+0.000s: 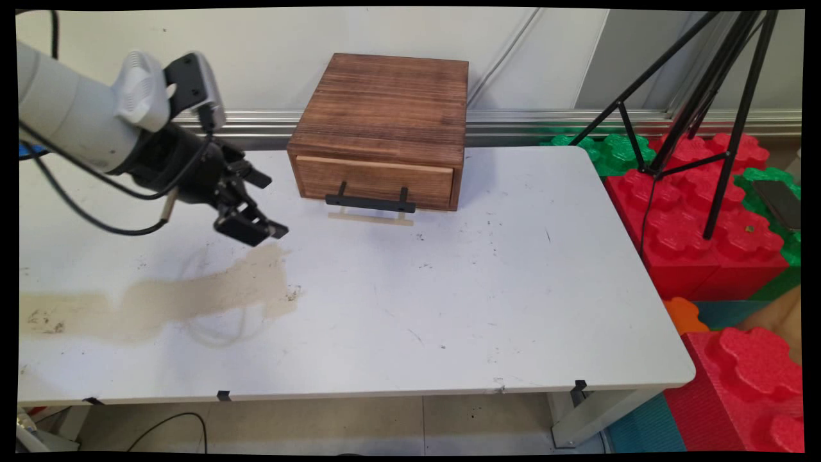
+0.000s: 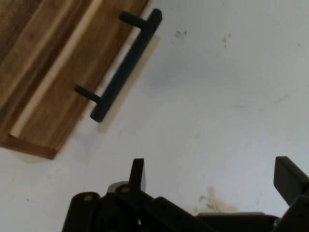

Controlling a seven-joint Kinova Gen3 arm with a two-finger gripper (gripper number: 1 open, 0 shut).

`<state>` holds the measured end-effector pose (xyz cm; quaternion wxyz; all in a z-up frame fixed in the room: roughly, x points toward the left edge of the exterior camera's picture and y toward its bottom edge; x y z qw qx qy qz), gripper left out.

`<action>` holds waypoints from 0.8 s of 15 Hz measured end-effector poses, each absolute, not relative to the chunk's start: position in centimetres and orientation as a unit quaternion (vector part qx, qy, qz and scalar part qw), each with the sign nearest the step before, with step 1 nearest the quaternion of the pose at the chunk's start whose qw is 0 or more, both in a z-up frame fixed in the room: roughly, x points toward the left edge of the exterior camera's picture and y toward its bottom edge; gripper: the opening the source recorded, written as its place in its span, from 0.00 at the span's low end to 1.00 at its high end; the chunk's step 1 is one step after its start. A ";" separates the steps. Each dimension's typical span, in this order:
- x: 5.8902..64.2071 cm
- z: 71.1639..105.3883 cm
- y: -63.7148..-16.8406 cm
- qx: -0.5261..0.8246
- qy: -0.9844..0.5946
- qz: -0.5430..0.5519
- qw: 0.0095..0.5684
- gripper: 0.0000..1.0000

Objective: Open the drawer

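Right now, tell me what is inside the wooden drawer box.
Cannot be seen: the wooden drawer box has its drawer shut, black handle outward. Nothing rests on top. The gripper hangs open, left of it.

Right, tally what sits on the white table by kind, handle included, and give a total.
Brown wooden drawer box: 1
Black bar handle on its drawer front: 1
Total: 2

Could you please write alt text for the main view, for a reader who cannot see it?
A robot arm's open tool hangs empty above a white table, left of a wooden drawer box. The drawer is shut, its black handle facing the camera. A tan shadow marks the table below the tool.
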<state>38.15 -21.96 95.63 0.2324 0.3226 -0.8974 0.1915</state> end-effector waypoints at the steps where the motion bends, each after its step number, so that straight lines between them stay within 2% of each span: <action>1: 37.7 95.6 -22.6 0.322 -0.897 0.197 0.231 1.00; 12: 32.5 93.5 -29.7 0.322 -0.895 0.230 0.205 1.00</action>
